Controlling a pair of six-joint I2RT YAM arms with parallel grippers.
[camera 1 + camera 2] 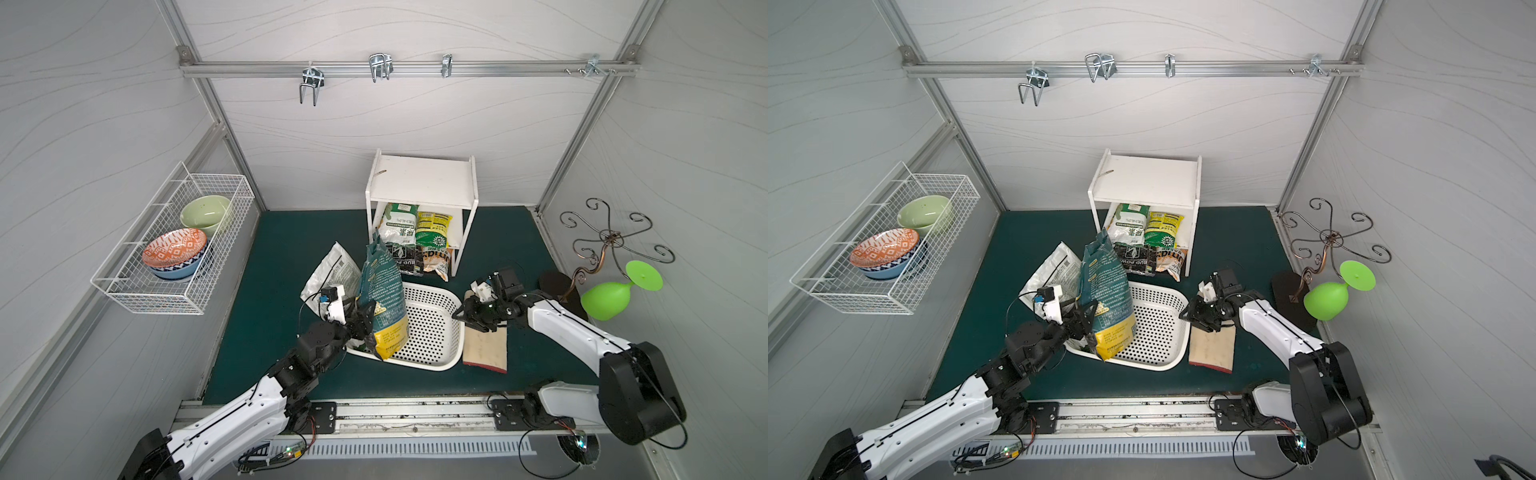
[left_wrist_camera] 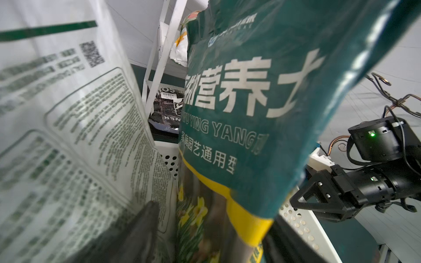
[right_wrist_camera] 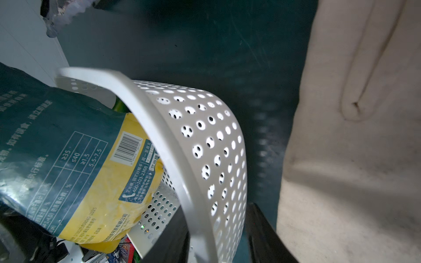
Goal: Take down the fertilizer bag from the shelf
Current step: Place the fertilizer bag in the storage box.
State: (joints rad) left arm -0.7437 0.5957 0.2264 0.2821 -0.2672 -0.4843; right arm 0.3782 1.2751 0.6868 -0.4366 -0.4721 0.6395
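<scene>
L arm (image 1: 232,419) stretched fwd, left gripper (image 1: 360,319) beside teal fertilizer bag (image 1: 382,299)

Two arms: white moulded link shells with thin black cables along them, black joint housings, black bases bolted to a slotted aluminium rail at the surface's front edge. Left tool (image 1: 361,322) black, with triangular open-frame fingers and a white wrist-camera bracket carrying a blue part. Right tool (image 1: 471,316) likewise black, screws on its fingers, green lights on its housings.

Pale wavy-grained wall panels (image 1: 395,124) in aluminium framing (image 1: 399,68) surround a dark green floor mat (image 1: 282,249).
</scene>
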